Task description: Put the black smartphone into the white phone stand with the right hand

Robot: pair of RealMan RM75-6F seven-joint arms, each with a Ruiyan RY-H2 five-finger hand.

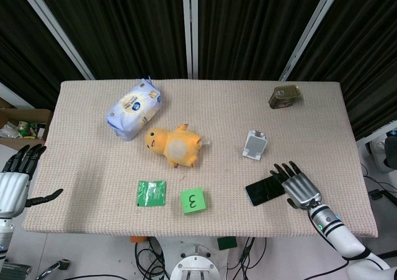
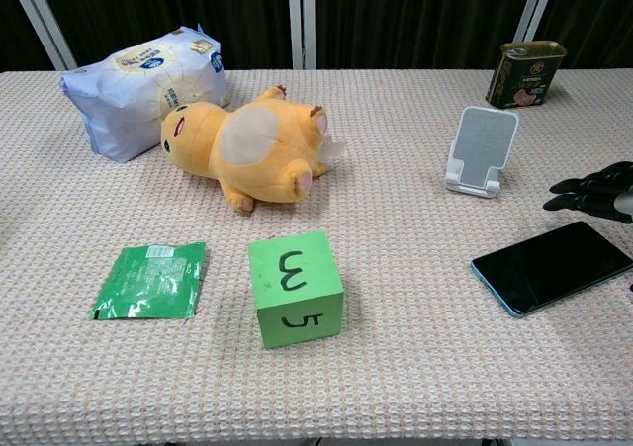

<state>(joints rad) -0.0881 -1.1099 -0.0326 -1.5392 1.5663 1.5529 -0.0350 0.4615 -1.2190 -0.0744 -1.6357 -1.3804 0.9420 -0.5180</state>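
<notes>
The black smartphone [image 1: 265, 190] [image 2: 552, 265] lies flat near the table's front right. The white phone stand [image 1: 254, 144] [image 2: 481, 150] sits upright a short way behind it, with nothing in it. My right hand [image 1: 296, 184] [image 2: 596, 190] hovers over the phone's right end, fingers spread and extended, holding nothing. Its fingertips [image 2: 560, 204] sit just above and behind the phone. My left hand [image 1: 15, 179] hangs off the table's left edge, fingers apart and holding nothing.
A yellow plush animal [image 1: 174, 146] lies mid-table, a blue-white wipes pack [image 1: 134, 107] behind it. A green cube marked 3 [image 1: 193, 200] and a green sachet [image 1: 151, 193] sit near the front edge. A tin can [image 1: 285, 96] stands at the back right.
</notes>
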